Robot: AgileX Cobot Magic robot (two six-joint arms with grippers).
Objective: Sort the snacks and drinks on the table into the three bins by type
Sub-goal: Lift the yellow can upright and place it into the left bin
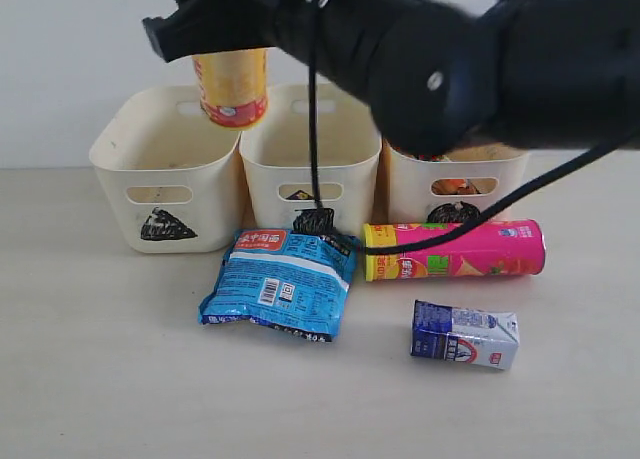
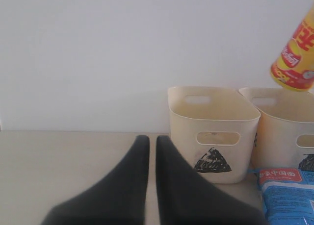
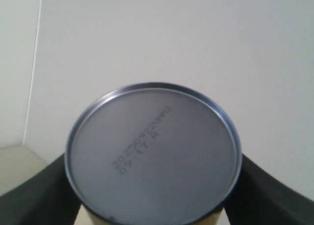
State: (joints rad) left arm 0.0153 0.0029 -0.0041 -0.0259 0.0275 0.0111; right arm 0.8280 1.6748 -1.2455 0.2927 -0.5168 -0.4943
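My right gripper [image 1: 228, 41] reaches across from the right, shut on the yellow-orange chip tube [image 1: 232, 87], which hangs above the gap between the triangle bin [image 1: 120, 179] and the square bin [image 1: 268, 174]. The right wrist view shows the tube's metal end [image 3: 153, 154] filling the space between the black fingers [image 3: 34, 198]. On the table [image 1: 100, 369] lie the blue noodle packet [image 1: 280, 284], the pink chip tube [image 1: 455, 249] on its side, and the blue-and-white carton [image 1: 465, 334]. My left gripper [image 2: 152, 142] hovers well above the table, left of the triangle bin [image 2: 216, 117], shut and empty.
The circle bin [image 1: 410, 194] stands at the right of the row, partly hidden behind the right arm, with something orange showing through its handle slot. A dark item shows through the square bin's slot. A black cable [image 1: 314, 129] hangs in front of the square bin.
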